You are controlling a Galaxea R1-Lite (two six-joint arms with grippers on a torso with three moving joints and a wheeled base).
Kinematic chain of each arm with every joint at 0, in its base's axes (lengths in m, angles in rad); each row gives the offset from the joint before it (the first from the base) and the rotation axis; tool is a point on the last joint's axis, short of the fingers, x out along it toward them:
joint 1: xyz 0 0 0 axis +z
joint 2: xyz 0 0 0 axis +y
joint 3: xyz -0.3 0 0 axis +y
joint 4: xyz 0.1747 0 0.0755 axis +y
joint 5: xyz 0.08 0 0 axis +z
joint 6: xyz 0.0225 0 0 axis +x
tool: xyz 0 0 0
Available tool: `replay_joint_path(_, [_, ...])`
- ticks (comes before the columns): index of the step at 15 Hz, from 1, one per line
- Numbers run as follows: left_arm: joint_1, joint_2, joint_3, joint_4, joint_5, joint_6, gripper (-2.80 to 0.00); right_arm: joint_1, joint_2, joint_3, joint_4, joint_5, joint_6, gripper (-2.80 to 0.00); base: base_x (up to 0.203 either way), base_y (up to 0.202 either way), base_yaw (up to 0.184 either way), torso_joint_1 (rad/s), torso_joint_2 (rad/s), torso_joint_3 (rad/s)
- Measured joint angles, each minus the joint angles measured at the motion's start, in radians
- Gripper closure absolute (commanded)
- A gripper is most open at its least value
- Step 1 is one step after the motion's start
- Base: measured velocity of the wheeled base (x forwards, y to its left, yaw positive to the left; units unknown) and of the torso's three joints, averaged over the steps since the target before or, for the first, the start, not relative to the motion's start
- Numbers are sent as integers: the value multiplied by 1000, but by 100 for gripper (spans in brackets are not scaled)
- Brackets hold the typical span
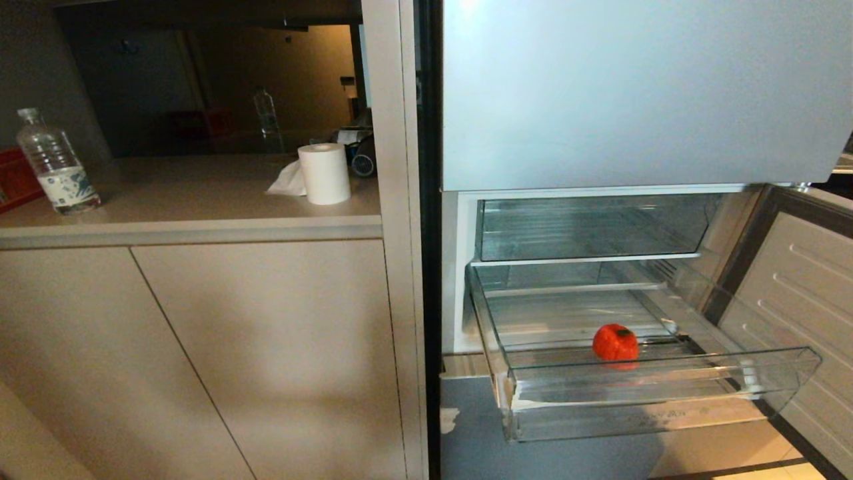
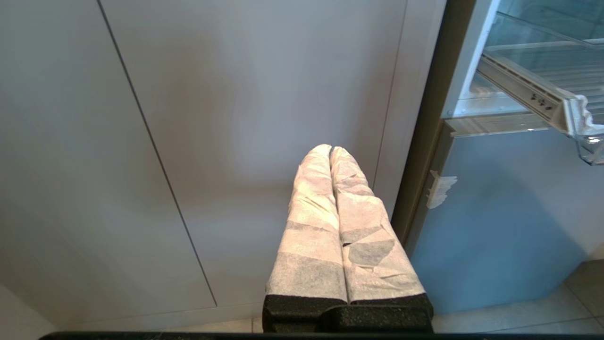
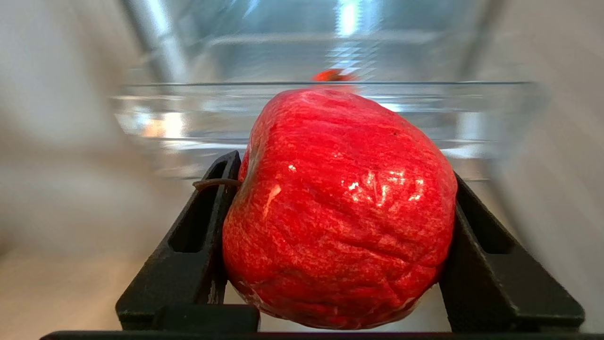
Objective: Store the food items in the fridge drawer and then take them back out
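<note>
A crinkly red apple (image 3: 339, 208) sits clamped in the right claw (image 3: 339, 236), facing the pulled-out drawer (image 1: 666, 400), ready for storing. A red fruit (image 1: 615, 342) already lies inside. The left claw (image 2: 330, 151), pressed together, idles by the cabinet.

Right gripper (image 3: 339, 226) clamps a crinkly red food item (image 3: 339, 208) between black fingers (image 3: 198, 236), centre frame; behind, the clear fridge drawer (image 3: 188, 123) front (blurred), a second red item (image 3: 332, 74) above.
</note>
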Motion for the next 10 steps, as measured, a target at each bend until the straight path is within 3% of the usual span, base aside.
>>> replay_joint_path(5, [0, 0, 0, 0, 0, 0, 0, 8, 557, -220, -125, 223, 54, 0, 0, 0, 0, 0, 0, 0])
replay_joint_path(7, [0, 0, 0, 0, 0, 0, 0, 29, 784, -292, -222, 244, 62, 0, 0, 0, 0, 0, 0, 0])
replay_joint_path(10, [0, 0, 0, 0, 1, 0, 0, 75, 1072, -399, -350, 214, 70, 0, 0, 0, 0, 0, 0, 0])
